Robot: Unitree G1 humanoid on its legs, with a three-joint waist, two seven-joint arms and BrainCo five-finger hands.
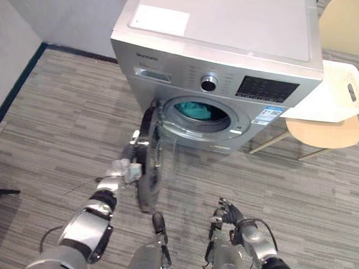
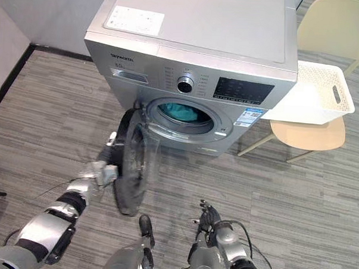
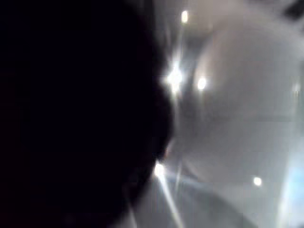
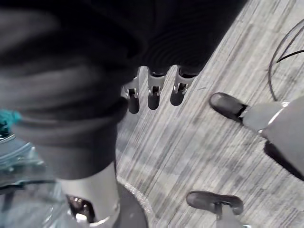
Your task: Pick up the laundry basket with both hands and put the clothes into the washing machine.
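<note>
Washing machine point(image 1: 232, 29) door point(image 1: 146, 186) stands swung open, edge-on to the robot, with wood-look floor point(image 1: 67, 117) on both sides of it. Teal clothes point(image 1: 195, 110) lie in the drum. White laundry basket point(image 1: 342, 88) sits on the beige chair point(image 1: 322, 132), right of the machine. Left hand point(image 1: 123, 168) is at the door's outer face; cannot tell its grip. Right hand point(image 1: 228, 215) hangs relaxed, low over the floor.

Left hand point(image 1: 124, 168) extended fwd, arm nearly straight; right hand point(image 1: 229, 216) low nr body, fingers relaxed, empty.
</note>
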